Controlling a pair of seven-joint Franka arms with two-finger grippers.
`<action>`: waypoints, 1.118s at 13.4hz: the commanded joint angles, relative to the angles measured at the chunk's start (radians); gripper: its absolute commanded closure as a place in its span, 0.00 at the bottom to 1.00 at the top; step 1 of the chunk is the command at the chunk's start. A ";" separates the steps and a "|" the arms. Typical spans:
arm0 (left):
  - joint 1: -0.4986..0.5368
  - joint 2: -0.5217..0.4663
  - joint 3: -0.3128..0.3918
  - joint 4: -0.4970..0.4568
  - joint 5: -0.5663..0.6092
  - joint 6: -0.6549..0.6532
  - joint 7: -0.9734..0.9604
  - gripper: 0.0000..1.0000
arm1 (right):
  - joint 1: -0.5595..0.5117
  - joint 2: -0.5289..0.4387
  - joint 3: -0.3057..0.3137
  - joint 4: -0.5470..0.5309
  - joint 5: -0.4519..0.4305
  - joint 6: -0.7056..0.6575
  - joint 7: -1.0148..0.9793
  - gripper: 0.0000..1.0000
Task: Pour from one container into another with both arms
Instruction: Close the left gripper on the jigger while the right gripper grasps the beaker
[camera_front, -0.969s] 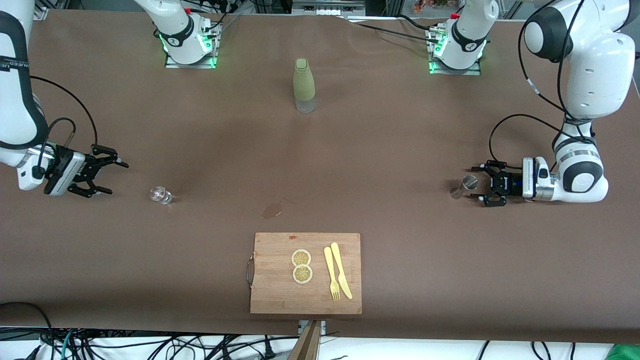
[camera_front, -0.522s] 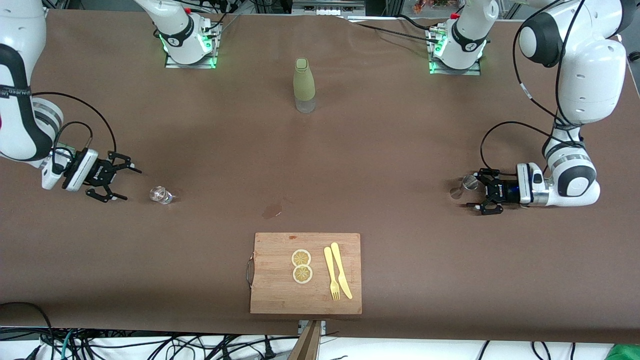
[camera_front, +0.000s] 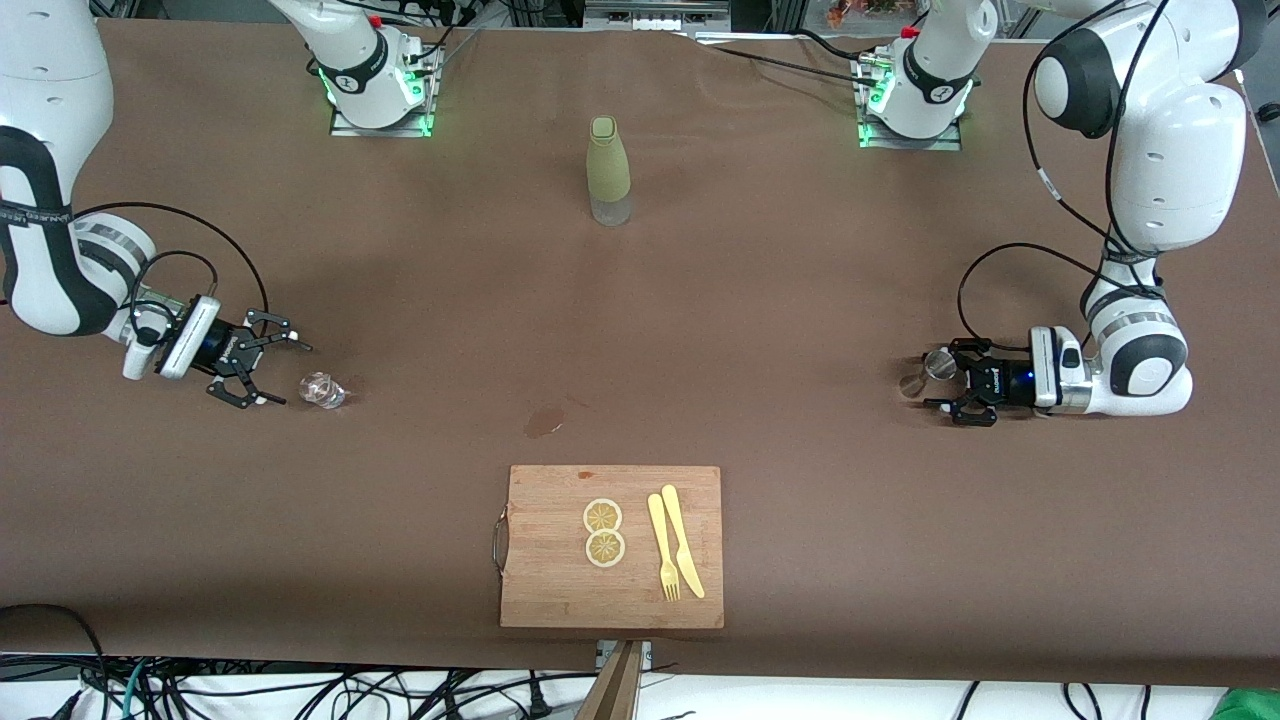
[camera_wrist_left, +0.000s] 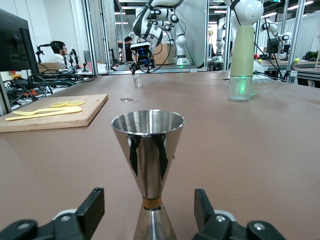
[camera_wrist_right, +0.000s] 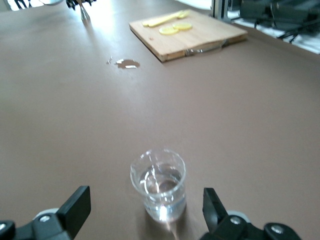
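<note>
My right gripper (camera_front: 268, 372) has moved in low beside the small clear glass (camera_front: 322, 390) at the right arm's end of the counter (camera_front: 700, 300), jaws wide and empty. A hasty approach could topple it. My left gripper (camera_front: 945, 385) has advanced around the steel hourglass jigger (camera_front: 925, 372), jaws open and straddling it without gripping; an off-centre close may tip it.

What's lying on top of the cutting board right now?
On the cutting board lie two lemon slices, one nearer the front camera than the other, and beside them a yellow fork and yellow knife. Whatever lies beneath these items is covered.
</note>
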 joint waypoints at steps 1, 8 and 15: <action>-0.013 0.016 0.015 0.020 -0.011 -0.027 0.076 0.33 | -0.011 0.032 -0.001 0.026 0.025 -0.076 -0.044 0.00; -0.013 0.019 0.015 0.020 -0.011 -0.024 0.099 0.54 | -0.052 0.052 -0.025 0.043 -0.017 -0.147 -0.110 0.00; -0.013 0.018 0.015 0.019 -0.018 -0.018 0.136 1.00 | -0.074 0.138 -0.040 0.160 -0.011 -0.256 -0.136 0.00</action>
